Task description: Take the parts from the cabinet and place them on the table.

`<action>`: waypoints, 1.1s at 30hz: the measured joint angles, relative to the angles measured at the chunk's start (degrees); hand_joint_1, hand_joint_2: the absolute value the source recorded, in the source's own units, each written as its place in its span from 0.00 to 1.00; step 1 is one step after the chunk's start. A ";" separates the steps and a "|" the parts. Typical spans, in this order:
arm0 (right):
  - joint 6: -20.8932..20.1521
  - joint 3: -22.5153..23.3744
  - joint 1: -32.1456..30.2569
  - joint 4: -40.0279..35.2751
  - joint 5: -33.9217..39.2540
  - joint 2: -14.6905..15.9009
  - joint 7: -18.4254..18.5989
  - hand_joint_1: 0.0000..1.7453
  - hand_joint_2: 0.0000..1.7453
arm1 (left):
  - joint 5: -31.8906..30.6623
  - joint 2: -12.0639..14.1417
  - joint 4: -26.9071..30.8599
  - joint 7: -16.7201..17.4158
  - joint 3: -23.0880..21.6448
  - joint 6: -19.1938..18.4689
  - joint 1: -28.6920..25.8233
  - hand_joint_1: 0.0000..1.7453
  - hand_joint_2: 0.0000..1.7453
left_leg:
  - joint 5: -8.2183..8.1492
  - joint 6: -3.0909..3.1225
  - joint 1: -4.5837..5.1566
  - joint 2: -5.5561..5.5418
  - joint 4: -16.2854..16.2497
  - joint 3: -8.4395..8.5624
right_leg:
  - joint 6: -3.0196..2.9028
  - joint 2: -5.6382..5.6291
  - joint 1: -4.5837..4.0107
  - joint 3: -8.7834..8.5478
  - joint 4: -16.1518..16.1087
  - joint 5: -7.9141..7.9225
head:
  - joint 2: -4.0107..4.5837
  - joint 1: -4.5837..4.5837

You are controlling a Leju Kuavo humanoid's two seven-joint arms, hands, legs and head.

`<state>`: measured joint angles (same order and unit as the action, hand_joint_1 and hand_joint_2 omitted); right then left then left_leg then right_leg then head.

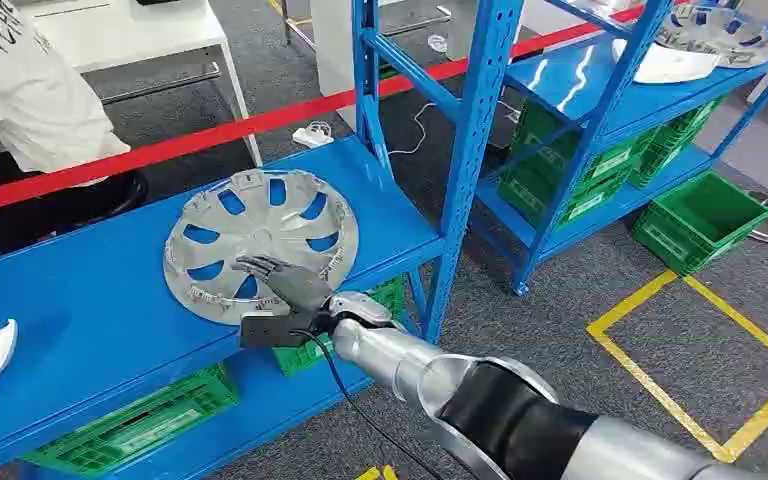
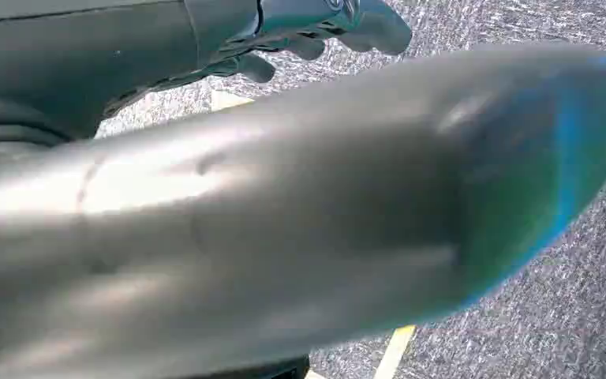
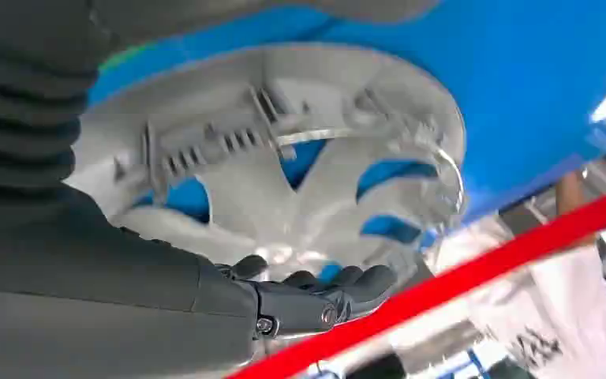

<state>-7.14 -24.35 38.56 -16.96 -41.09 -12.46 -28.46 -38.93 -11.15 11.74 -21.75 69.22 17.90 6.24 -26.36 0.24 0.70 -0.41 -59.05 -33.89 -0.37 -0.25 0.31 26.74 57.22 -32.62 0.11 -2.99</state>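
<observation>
Wheel cover (image 1: 260,243): big grey part, lying flat on the blue shelf (image 1: 100,310), near its front edge.
Right hand (image 1: 278,281): hovers just above the wheel cover's near side, fingers out flat, holding nothing.
Left hand (image 2: 316,30): low over the grey floor, far from the wheel cover, fingers held out and only slightly bent, nothing in it.
Risk: I think the flat hand may just push the wheel cover along the shelf, or tip it off the front edge.

Red barrier tape (image 1: 210,133) crosses behind the shelving; green crates (image 1: 702,220) sit far right; yellow floor lines (image 1: 720,370) lie near right.
</observation>
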 joint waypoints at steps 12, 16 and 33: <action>-6.63 0.00 -0.61 0.55 -0.85 0.09 4.29 0.00 1.00 | -0.37 0.00 0.00 0.59 0.00 0.13 0.07 0.00 0.00 | 0.00 0.00 -0.02 0.03 0.01 0.11 | 0.00 -0.01 -0.01 -0.09 -0.01 0.00 | 0.00 0.00; -6.58 -0.50 -0.50 0.55 -1.62 0.09 5.07 0.00 1.00 | -0.44 0.00 0.00 0.65 0.00 0.13 0.07 0.00 0.00 | 0.00 0.00 -0.03 0.02 0.01 0.19 | -0.01 -0.01 -0.01 -0.18 -0.02 -0.01 | 0.00 0.02; -6.47 -2.62 0.37 0.57 -4.89 -0.44 8.24 0.00 1.00 | 0.20 0.09 0.00 0.94 0.00 0.70 0.06 0.00 0.00 | 0.00 -0.01 -0.06 0.08 0.02 0.26 | -0.01 -0.03 -0.05 -0.24 -0.01 0.00 | 0.00 0.00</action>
<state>-13.62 -26.97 38.93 -16.39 -45.99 -12.90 -20.22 -38.73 -11.06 11.74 -20.81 69.22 18.60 6.29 -26.36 0.23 0.63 -0.34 -59.04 -33.63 -0.39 -0.27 0.26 26.51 57.21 -32.62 0.11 -2.99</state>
